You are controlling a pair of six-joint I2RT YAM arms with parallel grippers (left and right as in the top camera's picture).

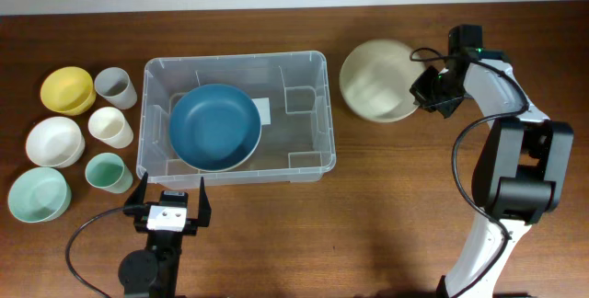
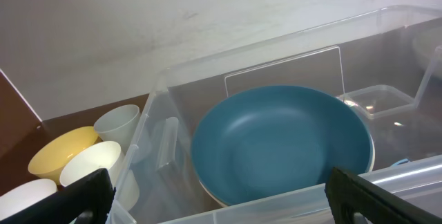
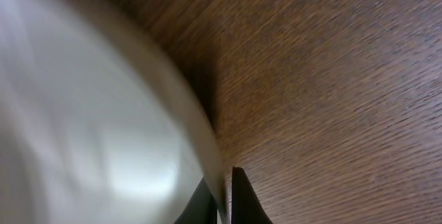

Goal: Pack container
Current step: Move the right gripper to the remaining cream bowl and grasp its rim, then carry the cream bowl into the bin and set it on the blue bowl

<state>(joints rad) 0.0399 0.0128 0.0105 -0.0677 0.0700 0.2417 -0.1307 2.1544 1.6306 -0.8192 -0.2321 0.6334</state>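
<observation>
The container (image 1: 304, 137) is a big clear plastic bin with a rolled rim, sitting upright and open-topped on the desk (image 1: 386, 206), left of centre. There's a white label (image 1: 263, 111) on its floor and a blue bowl (image 1: 213, 127) in its left half.

the beige plate (image 3: 90, 127) is a blur, cut off at 9 o'clock — from the left wrist, the blue bowl (image 2: 283, 141) loses its 6 o'clock rim behind the container (image 2: 414, 175) wall.

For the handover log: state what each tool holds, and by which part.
The right tool pinches the beige plate by its rim, on the edge nearest that arm. The left tool is open, holding nothing.
</observation>
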